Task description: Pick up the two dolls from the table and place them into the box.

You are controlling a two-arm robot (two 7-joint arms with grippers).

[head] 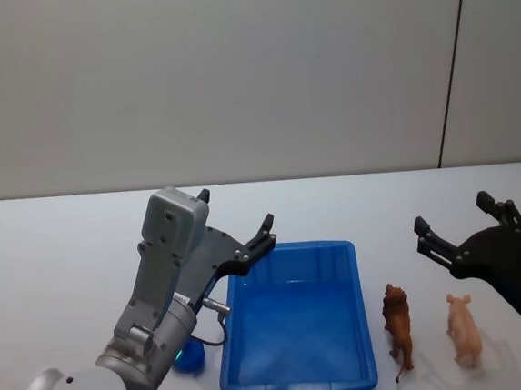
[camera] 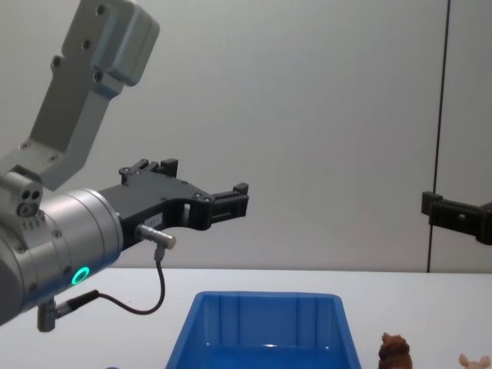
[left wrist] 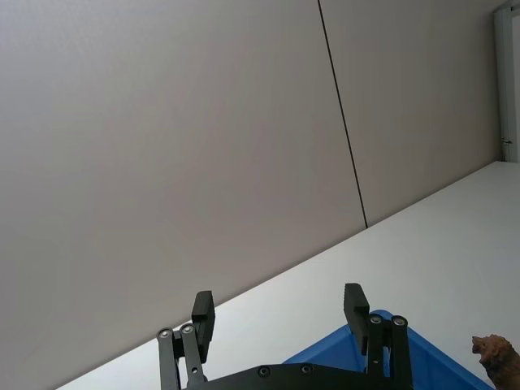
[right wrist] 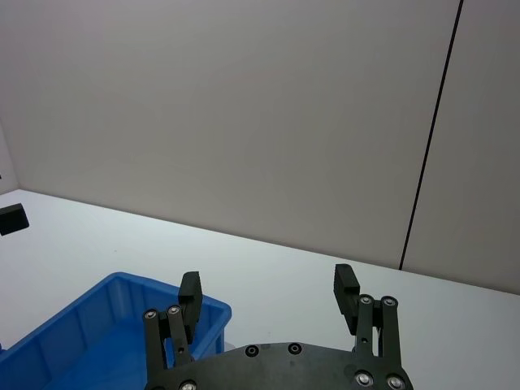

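The blue box [head: 288,247] stands on the white table [head: 48,268], and nothing shows inside it. Just right of it stand the two dolls, a brown one [head: 399,322] and a pale pink one [head: 463,329], both upright. My left gripper [head: 236,209] hangs open in the air above the box's far left corner, holding nothing. Behind and above the pink doll my right gripper [head: 452,212] is open and empty too. The chest view has the box [camera: 265,323], the brown doll [camera: 394,352] and the pink doll [camera: 477,361] at its lower edge. The left gripper [camera: 207,177] is high above them.
A small dark blue round object [head: 191,357] lies on the table by the box's left wall, under my left arm. A plain grey wall with a dark vertical seam [head: 450,69] rises behind the table. White tabletop stretches to the far left and behind the box.
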